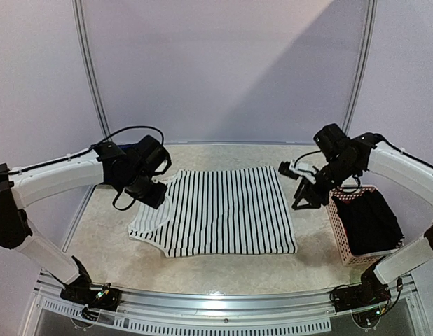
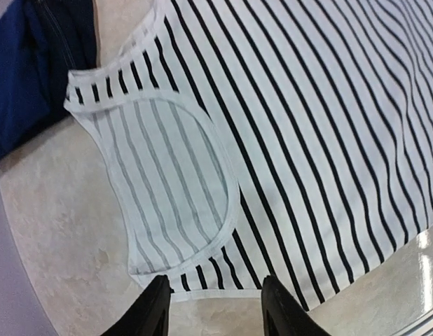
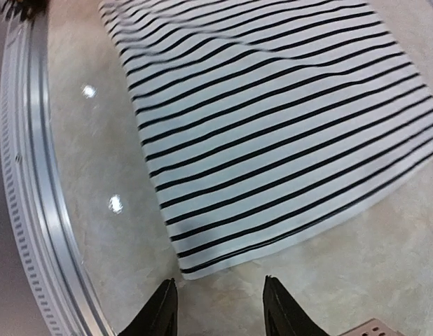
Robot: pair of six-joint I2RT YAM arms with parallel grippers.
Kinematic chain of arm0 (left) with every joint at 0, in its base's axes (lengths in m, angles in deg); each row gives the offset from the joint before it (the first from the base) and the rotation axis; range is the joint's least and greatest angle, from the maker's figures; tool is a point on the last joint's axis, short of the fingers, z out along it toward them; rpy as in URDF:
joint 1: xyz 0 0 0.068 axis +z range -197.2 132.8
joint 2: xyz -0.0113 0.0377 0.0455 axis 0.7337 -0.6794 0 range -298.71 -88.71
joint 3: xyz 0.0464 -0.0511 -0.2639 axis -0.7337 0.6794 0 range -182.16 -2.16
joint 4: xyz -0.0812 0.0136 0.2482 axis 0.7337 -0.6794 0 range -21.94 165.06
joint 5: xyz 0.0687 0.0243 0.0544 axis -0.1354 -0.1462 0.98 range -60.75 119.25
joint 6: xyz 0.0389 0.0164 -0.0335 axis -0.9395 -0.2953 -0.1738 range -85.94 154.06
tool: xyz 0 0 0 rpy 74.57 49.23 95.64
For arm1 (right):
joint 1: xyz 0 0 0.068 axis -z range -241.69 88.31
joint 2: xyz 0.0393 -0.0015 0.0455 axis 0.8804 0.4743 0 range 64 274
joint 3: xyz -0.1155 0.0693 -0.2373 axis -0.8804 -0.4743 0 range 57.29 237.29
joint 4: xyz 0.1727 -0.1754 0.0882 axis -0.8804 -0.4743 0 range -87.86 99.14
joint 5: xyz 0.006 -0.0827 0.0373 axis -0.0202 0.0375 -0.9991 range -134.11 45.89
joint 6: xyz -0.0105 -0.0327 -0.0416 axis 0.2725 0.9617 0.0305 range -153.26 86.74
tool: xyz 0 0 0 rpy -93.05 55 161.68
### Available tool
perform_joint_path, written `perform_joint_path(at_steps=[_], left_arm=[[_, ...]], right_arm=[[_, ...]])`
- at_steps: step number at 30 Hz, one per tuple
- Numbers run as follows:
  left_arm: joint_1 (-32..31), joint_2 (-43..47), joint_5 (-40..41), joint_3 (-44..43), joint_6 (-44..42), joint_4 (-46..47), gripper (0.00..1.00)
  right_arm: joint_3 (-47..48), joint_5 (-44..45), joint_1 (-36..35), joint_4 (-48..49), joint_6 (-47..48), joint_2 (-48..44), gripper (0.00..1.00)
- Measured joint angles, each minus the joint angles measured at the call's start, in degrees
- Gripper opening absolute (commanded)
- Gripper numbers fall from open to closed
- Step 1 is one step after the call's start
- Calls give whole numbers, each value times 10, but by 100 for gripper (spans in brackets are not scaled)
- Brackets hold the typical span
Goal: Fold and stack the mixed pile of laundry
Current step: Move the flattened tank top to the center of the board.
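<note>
Tabletop [image 1: 223, 269]: beige, marbled. Striped tank top [image 1: 223, 210] lies spread flat in the middle, with its straps toward the left arm and its hem toward the right arm. Pink basket [image 1: 340, 231] sits at the right edge with a black garment [image 1: 370, 220] heaped inside. Navy piece [image 2: 27, 77] is just beside the tank top's strap corner, far left. Left gripper [image 2: 215, 283] hangs above the armhole edge, fingers apart, nothing between them. Right gripper [image 3: 218, 283] hangs over bare tabletop just off the hem corner, fingers apart, empty.
</note>
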Motion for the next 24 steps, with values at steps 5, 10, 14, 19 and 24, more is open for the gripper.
perform_joint_path(at_steps=[5, 10, 14, 19, 24], left_arm=[[0, 1, -14, 73, 54, 2, 43], [3, 11, -13, 125, 92, 7, 42], [14, 15, -14, 159, 111, 13, 42], [49, 25, -22, 189, 120, 21, 43], [94, 48, -33, 193, 120, 28, 44]], right_arm=[[-93, 36, -78, 7, 48, -8, 42], [-153, 80, -120, 24, 74, 6, 44], [-163, 106, -139, 42, 82, 19, 48], [-175, 134, -158, 76, 89, 48, 48], [-205, 167, -174, 108, 94, 73, 14]])
